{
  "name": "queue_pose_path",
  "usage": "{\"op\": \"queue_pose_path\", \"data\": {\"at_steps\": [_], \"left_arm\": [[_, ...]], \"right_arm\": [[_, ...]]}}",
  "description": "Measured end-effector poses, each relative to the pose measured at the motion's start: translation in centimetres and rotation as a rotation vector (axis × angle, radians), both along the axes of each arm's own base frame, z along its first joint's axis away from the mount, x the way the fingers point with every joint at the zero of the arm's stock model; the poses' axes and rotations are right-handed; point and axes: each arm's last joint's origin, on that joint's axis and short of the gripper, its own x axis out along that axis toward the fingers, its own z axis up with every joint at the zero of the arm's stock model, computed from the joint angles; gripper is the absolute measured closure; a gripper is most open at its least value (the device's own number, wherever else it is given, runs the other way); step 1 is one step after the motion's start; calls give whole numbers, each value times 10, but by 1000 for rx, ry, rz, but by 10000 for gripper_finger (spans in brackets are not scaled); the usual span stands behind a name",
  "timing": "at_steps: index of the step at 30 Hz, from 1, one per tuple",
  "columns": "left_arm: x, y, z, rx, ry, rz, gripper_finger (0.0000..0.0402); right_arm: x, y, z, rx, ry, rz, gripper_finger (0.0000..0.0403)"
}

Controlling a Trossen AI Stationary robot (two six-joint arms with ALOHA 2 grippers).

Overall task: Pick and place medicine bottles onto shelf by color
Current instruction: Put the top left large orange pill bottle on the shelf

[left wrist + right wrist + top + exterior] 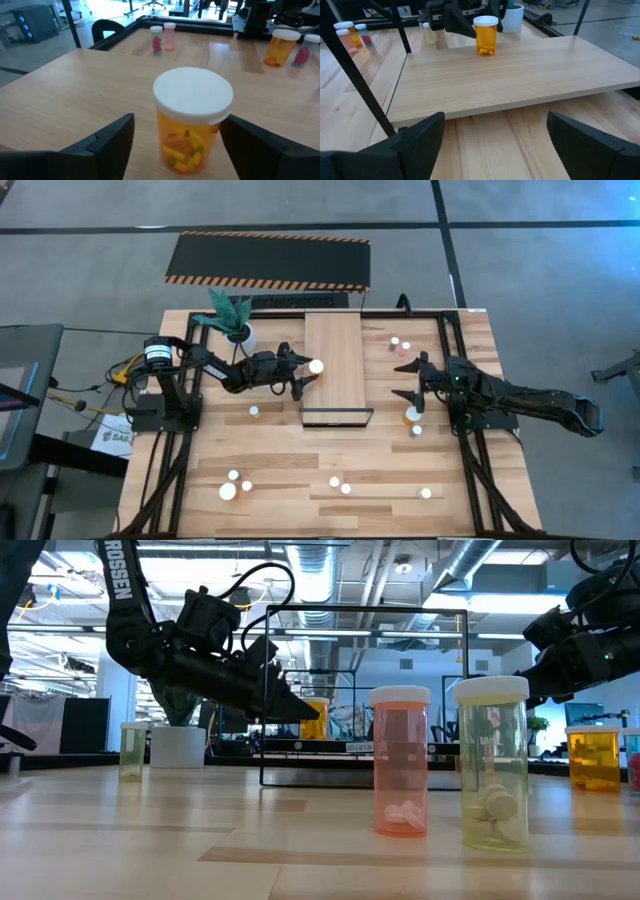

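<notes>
Orange bottle on the shelf, between our left tool's spread fingers.

We see our left tool (305, 379) at the shelf's (340, 380) left edge, fingers apart on either side of an upright white-capped orange bottle (191, 125) standing on the board, with visible gaps, not clamped. Our right tool (412, 380) waits open right of the shelf, facing it. Other bottles stand scattered on the tabletop (280, 480), including a pink bottle (401, 761) and a yellowish bottle (492, 762) near the front.
</notes>
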Motion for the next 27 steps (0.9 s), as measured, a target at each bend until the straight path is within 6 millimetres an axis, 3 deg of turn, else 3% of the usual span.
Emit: {"op": "queue_pose_path", "data": {"at_steps": [20,27], "left_arm": [[18,13,11,5,41,-5,222],[16,19,12,-2,30,15,230]], "right_arm": [[0,0,0,0,0,0,29],[0,0,0,0,0,0,29]]}}
